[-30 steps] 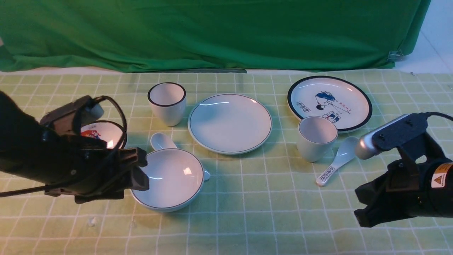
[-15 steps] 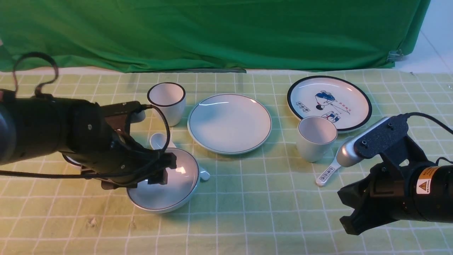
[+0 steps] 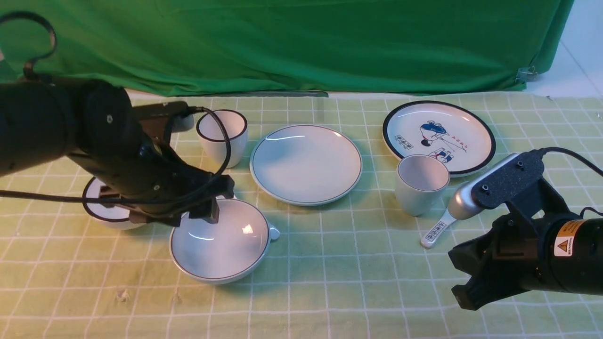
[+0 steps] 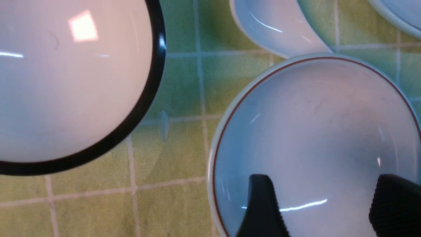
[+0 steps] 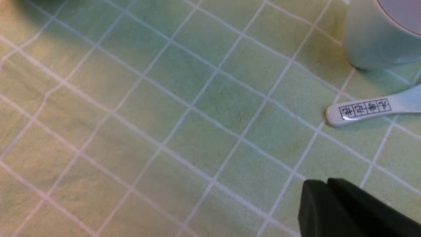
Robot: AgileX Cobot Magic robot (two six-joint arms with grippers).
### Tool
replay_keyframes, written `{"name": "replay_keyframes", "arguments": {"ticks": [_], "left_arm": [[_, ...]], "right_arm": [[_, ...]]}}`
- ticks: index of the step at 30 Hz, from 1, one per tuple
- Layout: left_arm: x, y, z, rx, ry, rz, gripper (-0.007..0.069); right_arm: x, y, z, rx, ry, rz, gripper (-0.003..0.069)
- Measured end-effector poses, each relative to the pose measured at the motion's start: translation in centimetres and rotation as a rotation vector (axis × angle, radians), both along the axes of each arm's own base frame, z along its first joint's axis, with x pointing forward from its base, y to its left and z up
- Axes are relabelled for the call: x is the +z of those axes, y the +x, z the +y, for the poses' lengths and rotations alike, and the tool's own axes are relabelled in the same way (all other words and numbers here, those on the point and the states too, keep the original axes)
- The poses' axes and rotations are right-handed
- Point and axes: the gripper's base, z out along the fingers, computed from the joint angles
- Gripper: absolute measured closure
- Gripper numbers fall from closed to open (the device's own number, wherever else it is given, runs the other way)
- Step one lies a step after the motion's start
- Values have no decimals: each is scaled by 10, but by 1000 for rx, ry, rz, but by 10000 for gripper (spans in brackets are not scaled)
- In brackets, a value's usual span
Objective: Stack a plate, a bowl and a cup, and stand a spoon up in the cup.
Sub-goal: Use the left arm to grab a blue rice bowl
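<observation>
The plain white bowl (image 3: 219,240) sits near the front left, with my left gripper (image 3: 207,207) open above its far-left rim. In the left wrist view both black fingers (image 4: 260,197) stand over the inside of the bowl (image 4: 312,131), and nothing is between them. The plain spoon (image 4: 279,28) lies just behind the bowl, and its handle tip (image 3: 274,232) peeks out at the right. The plain plate (image 3: 306,164) is in the middle. The plain cup (image 3: 420,184) stands right of the plate. My right gripper (image 3: 464,282) hovers shut at the front right, its fingertips (image 5: 325,186) pressed together over bare cloth.
A black-rimmed cup (image 3: 221,136) stands behind my left arm. A black-rimmed bowl (image 3: 106,207) sits left of the plain bowl. A cartoon plate (image 3: 438,136) lies at the back right. A spoon with a printed handle (image 3: 440,226) rests beside the plain cup. A green curtain closes off the back.
My left arm swung back and inward, carrying its open gripper from the bowl's left side to above its far-left rim. The right arm crept a little to the left.
</observation>
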Motion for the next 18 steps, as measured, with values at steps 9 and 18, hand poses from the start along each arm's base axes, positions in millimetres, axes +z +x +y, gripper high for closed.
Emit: {"name": "replay_keyframes", "arguments": {"ticks": [9, 18], "left_arm": [[-22, 3, 3, -15, 71, 64, 92], [-58, 12, 1, 9, 90, 157, 244]], "right_arm": [[0, 0, 0, -4, 4, 0, 572], [0, 0, 0, -5, 5, -1, 569]]}}
